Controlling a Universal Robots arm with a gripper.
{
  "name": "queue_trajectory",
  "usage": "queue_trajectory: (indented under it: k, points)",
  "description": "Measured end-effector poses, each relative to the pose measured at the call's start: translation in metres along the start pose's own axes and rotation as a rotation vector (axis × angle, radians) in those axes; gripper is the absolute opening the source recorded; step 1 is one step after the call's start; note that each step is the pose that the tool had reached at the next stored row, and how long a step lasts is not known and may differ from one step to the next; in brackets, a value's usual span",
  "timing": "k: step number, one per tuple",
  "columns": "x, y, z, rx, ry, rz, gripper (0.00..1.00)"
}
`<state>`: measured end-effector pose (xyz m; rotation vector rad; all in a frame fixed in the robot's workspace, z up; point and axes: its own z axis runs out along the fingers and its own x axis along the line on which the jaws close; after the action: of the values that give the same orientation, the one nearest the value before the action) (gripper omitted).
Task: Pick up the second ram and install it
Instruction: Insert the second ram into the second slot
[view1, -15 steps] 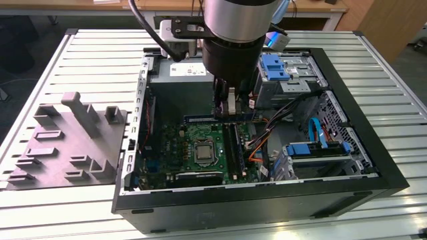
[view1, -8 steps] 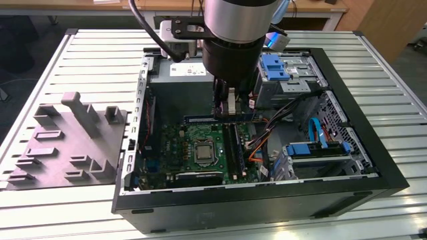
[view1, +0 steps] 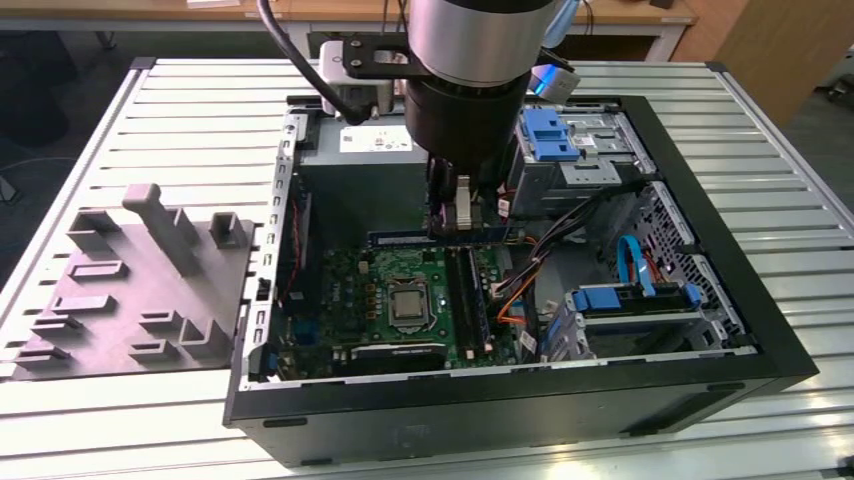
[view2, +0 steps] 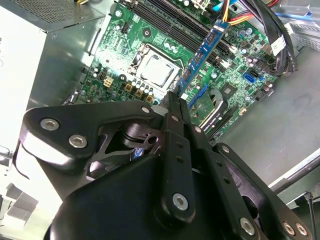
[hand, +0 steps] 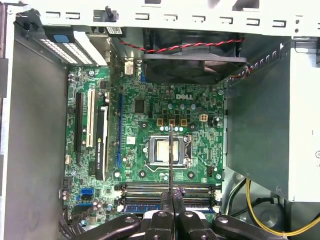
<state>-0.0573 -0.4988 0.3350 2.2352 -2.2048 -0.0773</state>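
Bright, even overhead light. Mild glare on table (view1: 200, 130). Case (view1: 467, 420) interior shaded beneath arm (view1: 467, 40). Motherboard (hand: 200, 150), second ram (view2: 201, 56) evenly lit in both wrist views. Soft sheen on gripper (view2: 172, 96) links; power supply (view2: 15, 75) washed out.

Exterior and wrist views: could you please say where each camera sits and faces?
Exterior view: off the arm, above, looking down into the case; arm shows.
First wrist view: at the wrist, squarely facing the motherboard; gripper shows.
Second wrist view: at the wrist, slanting along the gripper.
Both wrist views share the ram in the gripper.
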Motion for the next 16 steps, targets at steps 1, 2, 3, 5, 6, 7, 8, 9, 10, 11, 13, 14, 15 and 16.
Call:
queue_trajectory:
  k: [1, 2, 3, 5, 6, 7, 8, 9, 10, 11, 13, 14, 15, 16]
  points:
    - [0.0000, 0.0000, 0.0002, -0.0002, 0.0002, -0.008, 0.11]
    - [0.0000, 0.0000, 0.0004, -0.0006, 0.0005, -0.022, 0.11]
    - [0.0000, 0.0000, 0.0006, -0.0013, 0.0013, -0.040, 0.11]
    - [0.0000, 0.0000, 0.0010, -0.0026, 0.0027, -0.077, 0.11]
    - [0.0000, -0.0001, 0.0012, -0.0033, 0.0034, -0.095, 0.11]
    - [0.0001, 0.0000, 0.0014, -0.0039, 0.0040, -0.113, 0.11]
    - [0.0001, -0.0001, 0.0017, -0.0044, 0.0046, -0.131, 0.11]
    - [0.0001, -0.0001, 0.0019, -0.0051, 0.0053, -0.149, 0.11]
    - [0.0001, -0.0001, 0.0020, -0.0057, 0.0059, -0.167, 0.11]
    - [0.0001, -0.0001, 0.0020, -0.0063, 0.0065, -0.182, 0.11]
    - [0.0001, -0.0001, 0.0020, -0.0064, 0.0066, -0.184, 0.11]
    - [0.0001, -0.0001, 0.0021, -0.0064, 0.0065, -0.184, 0.11]
    - [0.0001, -0.0001, 0.0022, -0.0063, 0.0064, -0.180, 0.11]
    - [0.0001, -0.0001, 0.0024, -0.0057, 0.0057, -0.163, 0.11]
